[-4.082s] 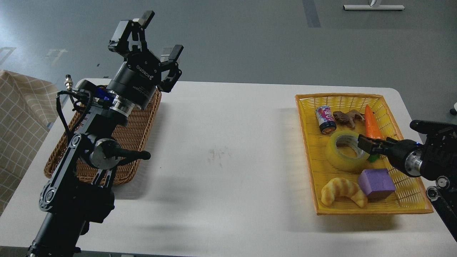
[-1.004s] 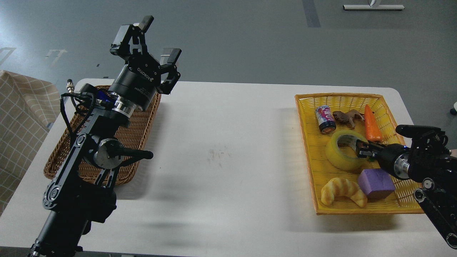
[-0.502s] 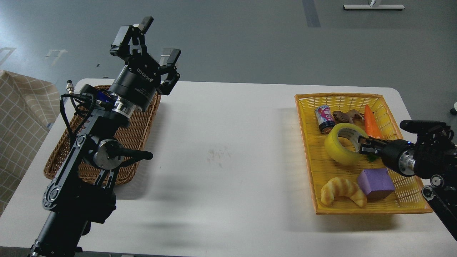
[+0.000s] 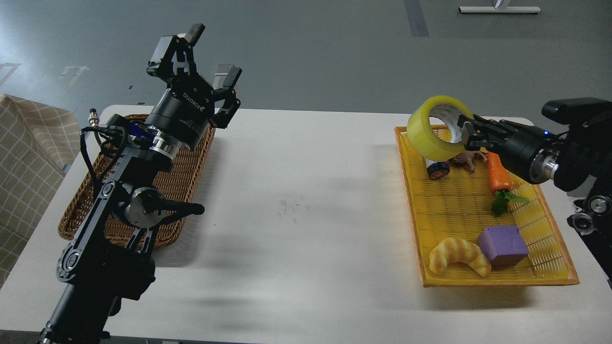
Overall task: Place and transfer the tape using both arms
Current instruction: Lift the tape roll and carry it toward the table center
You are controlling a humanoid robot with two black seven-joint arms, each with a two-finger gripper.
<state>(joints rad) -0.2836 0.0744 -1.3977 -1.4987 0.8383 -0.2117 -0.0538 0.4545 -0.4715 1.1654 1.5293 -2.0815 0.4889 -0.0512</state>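
Observation:
The yellow tape roll (image 4: 427,136) hangs in the air above the far left part of the yellow tray (image 4: 545,282). My right gripper (image 4: 464,131) is shut on the roll's right rim, one finger inside the grey-white core. The right arm comes in from the right edge. My left gripper (image 4: 201,62) is open and empty, raised above the far end of the brown wicker basket (image 4: 186,172) at the table's left.
In the yellow tray lie a small can (image 4: 437,168), a brown toy animal (image 4: 464,160), a carrot (image 4: 497,175), a purple block (image 4: 503,244) and a croissant toy (image 4: 458,255). A checked cloth (image 4: 28,157) hangs at the left edge.
My right gripper closed on the tape in the tray and has lifted it up and toward the far left. The left arm has barely moved.

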